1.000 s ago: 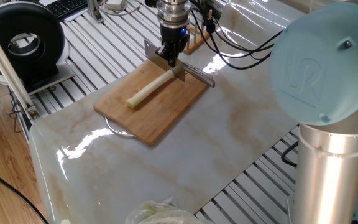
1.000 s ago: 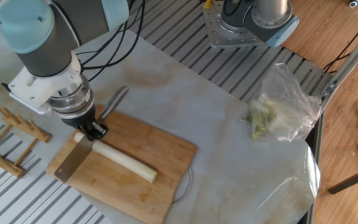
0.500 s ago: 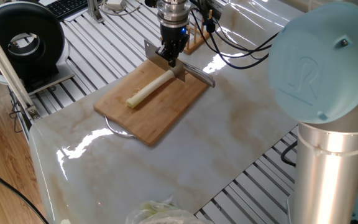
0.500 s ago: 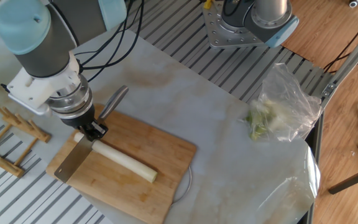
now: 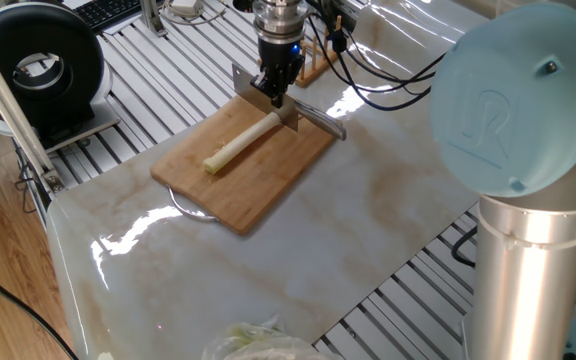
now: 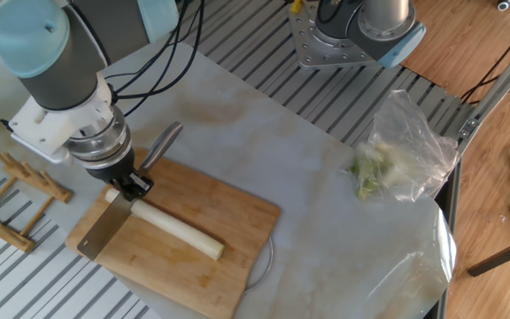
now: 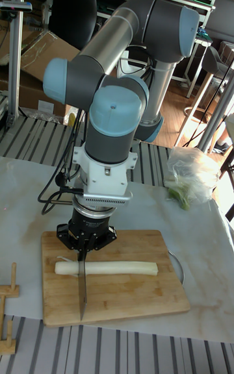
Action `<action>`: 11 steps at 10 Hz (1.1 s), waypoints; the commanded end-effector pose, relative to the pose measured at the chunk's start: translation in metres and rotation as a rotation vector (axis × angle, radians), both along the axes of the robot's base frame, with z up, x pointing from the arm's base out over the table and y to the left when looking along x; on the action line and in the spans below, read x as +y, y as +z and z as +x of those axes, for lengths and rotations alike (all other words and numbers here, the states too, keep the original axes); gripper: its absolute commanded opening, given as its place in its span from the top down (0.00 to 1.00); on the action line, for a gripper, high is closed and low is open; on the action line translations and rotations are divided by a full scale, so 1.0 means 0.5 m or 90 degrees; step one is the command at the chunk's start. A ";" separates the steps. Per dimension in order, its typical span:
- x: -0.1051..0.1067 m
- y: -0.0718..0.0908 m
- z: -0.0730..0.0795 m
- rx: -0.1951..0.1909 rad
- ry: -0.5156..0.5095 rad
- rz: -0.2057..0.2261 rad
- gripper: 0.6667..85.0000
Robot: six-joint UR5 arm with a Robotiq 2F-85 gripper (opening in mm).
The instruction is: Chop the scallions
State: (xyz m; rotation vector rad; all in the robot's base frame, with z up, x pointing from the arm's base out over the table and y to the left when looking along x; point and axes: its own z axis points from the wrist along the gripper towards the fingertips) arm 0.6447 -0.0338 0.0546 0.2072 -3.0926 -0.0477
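Moved almost nothing since earlier. Hand [image 6: 132, 185] closed on knife [image 6: 104, 232], blade across scallion [image 6: 177, 229], lying cut through on cutting board [image 6: 237, 248] lower left, steadied after first cut.

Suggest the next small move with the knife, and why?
Probably lift the knife straight up to clear the first cut. The gripper holds it blade-down across the scallion near one end, and the stalk looks cut through on the cutting board, a short end piece separated.
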 end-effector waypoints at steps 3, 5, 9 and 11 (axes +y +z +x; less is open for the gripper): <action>0.000 0.044 -0.018 0.020 -0.005 0.005 0.99; 0.006 0.039 -0.014 0.012 -0.007 0.010 0.99; 0.014 0.023 -0.013 0.006 -0.018 -0.001 0.99; 0.016 0.009 -0.009 0.000 -0.020 -0.001 0.99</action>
